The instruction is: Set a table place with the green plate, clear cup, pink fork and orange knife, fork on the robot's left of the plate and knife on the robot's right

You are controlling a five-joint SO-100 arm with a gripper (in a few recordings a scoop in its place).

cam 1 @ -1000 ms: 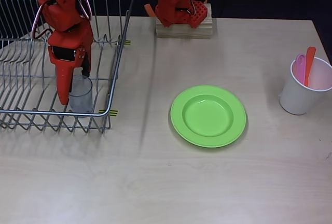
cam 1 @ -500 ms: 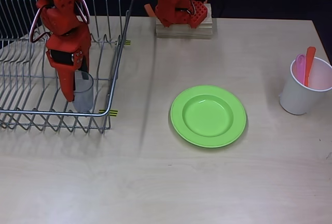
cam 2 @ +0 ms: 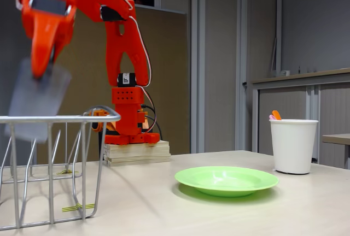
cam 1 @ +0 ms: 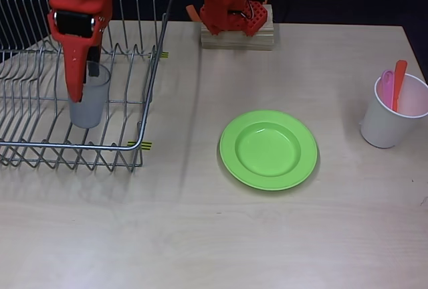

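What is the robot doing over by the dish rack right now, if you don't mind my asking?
The gripper is shut on the clear cup and holds it up above the wire rack, with the cup tilted in the fixed view. The green plate sits bare on the table. The pink fork and orange knife stand in the white cup at the right of the overhead view.

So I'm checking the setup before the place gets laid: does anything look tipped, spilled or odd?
Nothing is spilled or damaged. The clear cup hangs tilted in the gripper, lifted above the wire rack. The pink fork and orange knife stand in the white cup, and the green plate lies flat on the table.
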